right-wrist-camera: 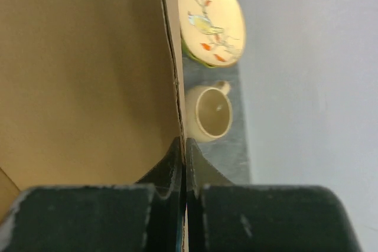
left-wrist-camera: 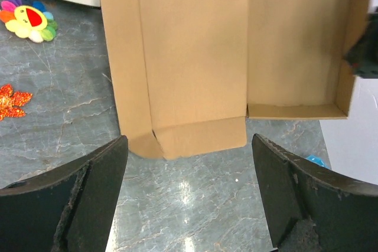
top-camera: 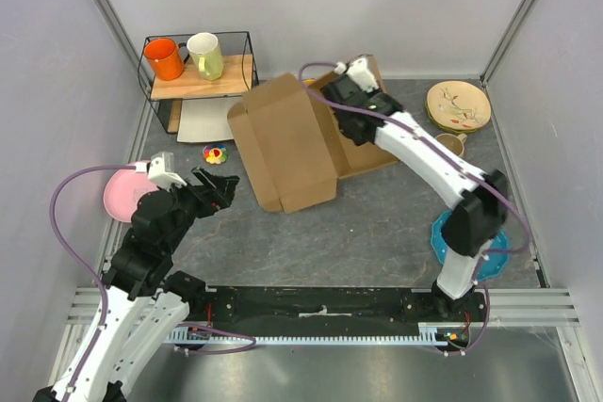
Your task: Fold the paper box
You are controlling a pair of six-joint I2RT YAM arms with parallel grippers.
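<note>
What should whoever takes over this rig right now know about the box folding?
Right gripper: shut on a cardboard wall edge of the paper box.
Left gripper: open, holding nothing, just short of the box's near flap, not touching it.
Box: the tray section has its walls raised; the lid panel lies open flat beside it, flaps unfolded.
Done: the tray looks formed.
Left: probably swing the lid over the tray and tuck its flaps in.

Right pincer (right-wrist-camera: 184, 163) clamped on the paper box (right-wrist-camera: 82, 69) wall edge; beige cup (right-wrist-camera: 209, 113) and painted plate (right-wrist-camera: 212, 19) beyond.
</note>
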